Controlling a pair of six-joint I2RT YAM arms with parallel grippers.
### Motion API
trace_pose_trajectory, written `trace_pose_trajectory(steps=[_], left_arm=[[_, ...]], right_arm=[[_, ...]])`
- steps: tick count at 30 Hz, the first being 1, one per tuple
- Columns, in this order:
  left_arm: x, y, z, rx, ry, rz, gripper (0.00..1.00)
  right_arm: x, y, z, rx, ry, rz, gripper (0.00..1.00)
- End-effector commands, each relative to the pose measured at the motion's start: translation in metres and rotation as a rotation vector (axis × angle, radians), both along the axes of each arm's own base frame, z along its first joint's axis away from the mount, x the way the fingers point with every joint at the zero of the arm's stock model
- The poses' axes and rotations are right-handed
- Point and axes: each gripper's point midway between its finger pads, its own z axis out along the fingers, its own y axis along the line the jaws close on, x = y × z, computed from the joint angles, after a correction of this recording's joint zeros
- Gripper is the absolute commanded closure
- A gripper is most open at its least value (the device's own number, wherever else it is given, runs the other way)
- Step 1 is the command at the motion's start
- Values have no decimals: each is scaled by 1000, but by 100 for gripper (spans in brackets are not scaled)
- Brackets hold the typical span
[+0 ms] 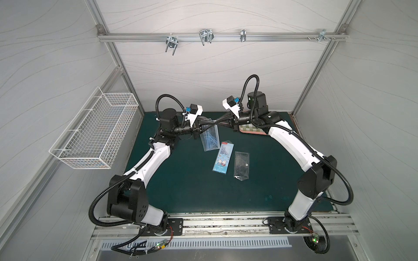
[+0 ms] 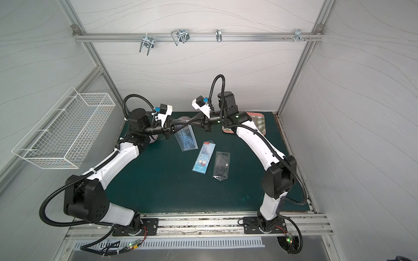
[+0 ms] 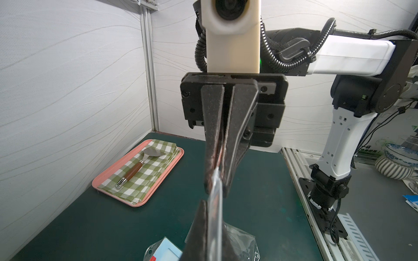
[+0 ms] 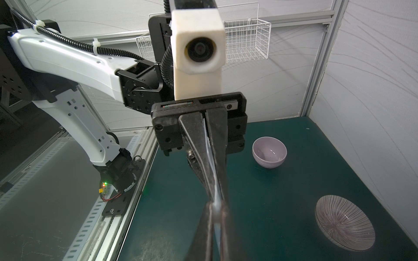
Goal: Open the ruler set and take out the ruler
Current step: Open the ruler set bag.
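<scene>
The ruler set (image 1: 210, 137) is a clear pouch with pale blue rulers inside; it hangs above the green mat at the back middle and shows in both top views (image 2: 184, 139). Both grippers meet tip to tip at its top edge. My left gripper (image 1: 212, 122) is shut on that edge from the left. My right gripper (image 1: 217, 122) is shut on it from the right. In the left wrist view the clear edge (image 3: 216, 203) runs between my left gripper (image 3: 214, 217) and into the right one. In the right wrist view my right gripper (image 4: 214, 206) pinches the same thin strip.
A blue rabbit-print ruler packet (image 1: 222, 158) and a clear pouch (image 1: 241, 166) lie on the mat under the grippers. A pink tray (image 3: 99, 180) with checked cloth and a spatula sits back right. A purple bowl (image 4: 269, 152) and striped dish (image 4: 343, 222) sit back left. A wire basket (image 1: 95, 133) hangs on the left wall.
</scene>
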Motion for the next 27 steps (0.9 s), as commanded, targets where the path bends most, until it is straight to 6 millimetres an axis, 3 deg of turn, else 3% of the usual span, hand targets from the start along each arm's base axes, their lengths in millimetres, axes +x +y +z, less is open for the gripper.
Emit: trace_pose_trajectory(steps=[1,27], left_arm=[[-16,4,51,-47,-199,-3,100],[-22,6,70,-77,-249,1,100]], right_arm=[[-2,3,-16,-27,22,18,100],[-3,4,-29,-52,37,12,100]])
